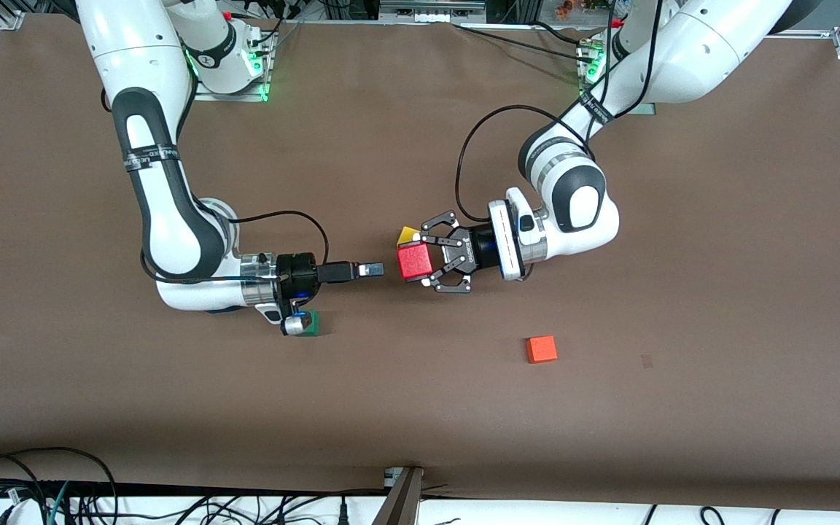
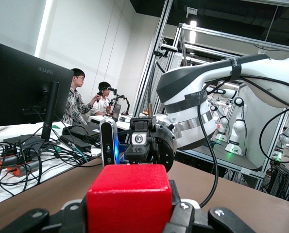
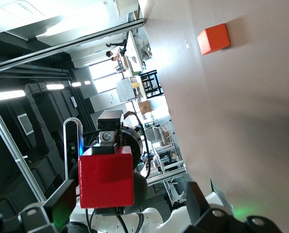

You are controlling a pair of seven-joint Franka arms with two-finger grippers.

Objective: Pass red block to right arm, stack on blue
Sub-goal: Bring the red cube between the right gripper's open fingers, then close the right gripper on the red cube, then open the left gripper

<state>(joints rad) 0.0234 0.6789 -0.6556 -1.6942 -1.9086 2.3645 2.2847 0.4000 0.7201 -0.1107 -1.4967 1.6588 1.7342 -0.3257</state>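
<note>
Red block [image 1: 414, 261] sits clamped in the left end effector [image 1: 427, 262], held sideways in the air over the middle of the tabletop [image 1: 420, 394] and pointed toward the right arm [image 1: 172, 219]. The right end effector [image 1: 370, 269] faces it, apart from it by a small gap; its two fingers stand wide open.

The step in hand looks like the handover itself. To do it well, the right fingers should spread wider than the block and close on the two faces that the left claw leaves bare — in the left wrist view the block's [image 2: 128, 196] top and front are clear while the claw links flank it low down. The right arm should come straight along the line between the two wrists, without nudging the block askew. The left should let go only once the right has a firm hold — a premature release would drop it.

A yellow block [image 1: 407, 235] lies just beside the claw, a green one [image 1: 310, 325] under the right wrist, an orange one [image 1: 541, 349] nearer the camera. The blue block is not clearly visible.
</note>
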